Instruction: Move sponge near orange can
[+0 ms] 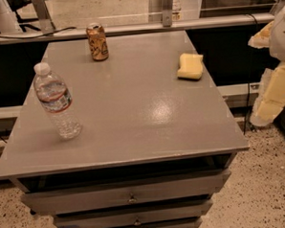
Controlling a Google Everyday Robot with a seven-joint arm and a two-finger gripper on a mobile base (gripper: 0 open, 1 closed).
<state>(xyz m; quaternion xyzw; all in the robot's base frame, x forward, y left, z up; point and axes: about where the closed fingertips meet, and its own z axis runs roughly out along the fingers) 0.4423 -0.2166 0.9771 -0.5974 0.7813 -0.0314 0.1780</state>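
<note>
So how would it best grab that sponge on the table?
Probably from straight above, pinching the sponge across its narrower width, mid-length. It lies flat on the table near the right edge, so only its top and sides are reachable, and it looks soft. The end effector hangs beside that edge, off the table.

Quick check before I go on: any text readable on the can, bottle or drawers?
Water bottle label: red-banded, print too blurred to read.
Orange can: dark swirls only, nothing legible.
Sponge, table, drawers: no text.
Gripper, off the table's right edge: no markings.
</note>
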